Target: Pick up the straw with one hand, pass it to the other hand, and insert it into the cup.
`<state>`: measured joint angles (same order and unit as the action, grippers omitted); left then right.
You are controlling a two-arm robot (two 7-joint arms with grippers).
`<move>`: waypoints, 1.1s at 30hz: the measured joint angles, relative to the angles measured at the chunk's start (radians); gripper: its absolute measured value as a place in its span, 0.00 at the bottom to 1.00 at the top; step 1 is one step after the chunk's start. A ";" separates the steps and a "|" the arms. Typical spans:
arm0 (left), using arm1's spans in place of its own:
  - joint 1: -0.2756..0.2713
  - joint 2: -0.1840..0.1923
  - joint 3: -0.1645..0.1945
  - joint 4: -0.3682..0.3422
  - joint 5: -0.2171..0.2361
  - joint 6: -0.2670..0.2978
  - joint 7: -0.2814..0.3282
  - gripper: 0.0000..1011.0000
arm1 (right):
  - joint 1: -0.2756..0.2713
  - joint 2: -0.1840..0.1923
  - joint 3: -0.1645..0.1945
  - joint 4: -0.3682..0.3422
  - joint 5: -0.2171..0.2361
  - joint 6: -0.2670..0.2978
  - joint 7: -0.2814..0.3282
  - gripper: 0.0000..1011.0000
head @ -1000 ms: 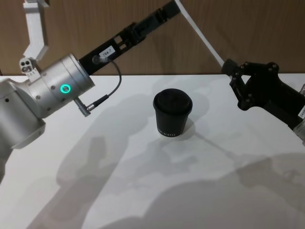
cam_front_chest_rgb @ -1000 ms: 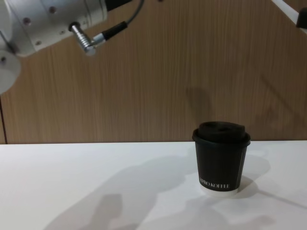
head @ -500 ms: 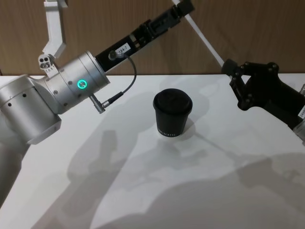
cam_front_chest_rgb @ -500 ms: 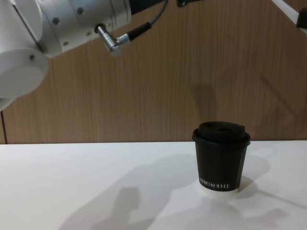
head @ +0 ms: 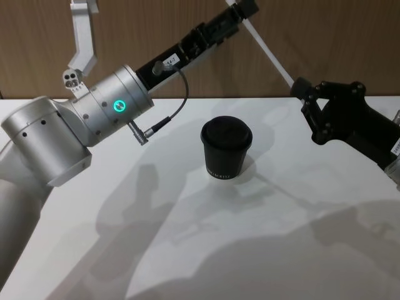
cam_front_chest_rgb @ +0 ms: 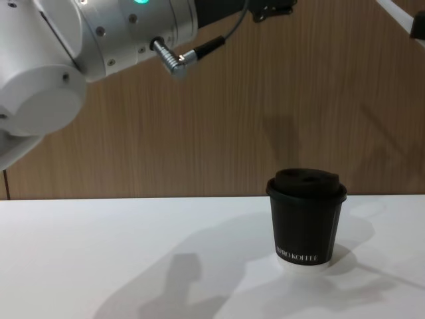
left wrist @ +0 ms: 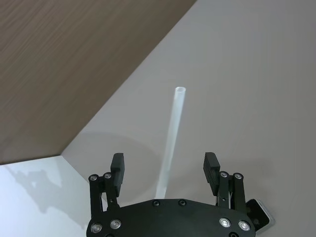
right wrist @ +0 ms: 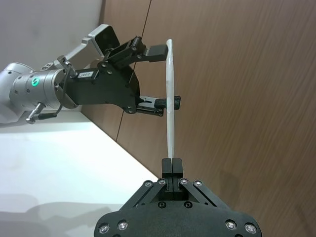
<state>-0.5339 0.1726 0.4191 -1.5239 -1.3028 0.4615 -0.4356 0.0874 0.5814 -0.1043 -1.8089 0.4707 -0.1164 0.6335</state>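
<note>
White straw (head: 270, 55) held aloft, lower end clamped in right pincer (head: 299, 87); left pincer (left wrist: 164, 162), fingers spread, has advanced to straddle its upper end; cup (head: 226, 149) unmoved on bench (head: 187, 250).

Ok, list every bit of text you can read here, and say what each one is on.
"APRIO KOFFEE", as best it reads: small white lettering low on the black cup, in the chest view.
White sticker on the body of the left gripper: dark characters, starting "184-", as best they read.
No other text can be made out.
</note>
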 joint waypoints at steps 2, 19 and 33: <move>-0.001 -0.002 0.001 0.002 -0.002 0.000 0.005 0.99 | 0.000 0.000 0.000 0.000 0.000 0.000 0.000 0.00; -0.014 -0.009 0.021 0.018 -0.005 -0.017 0.012 0.99 | 0.000 0.000 0.000 0.000 0.000 0.000 0.000 0.00; -0.017 -0.010 0.027 0.021 -0.004 -0.024 0.009 0.68 | 0.000 0.000 0.000 0.000 0.000 0.000 0.000 0.00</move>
<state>-0.5506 0.1625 0.4456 -1.5031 -1.3073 0.4380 -0.4269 0.0874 0.5814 -0.1043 -1.8090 0.4707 -0.1164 0.6335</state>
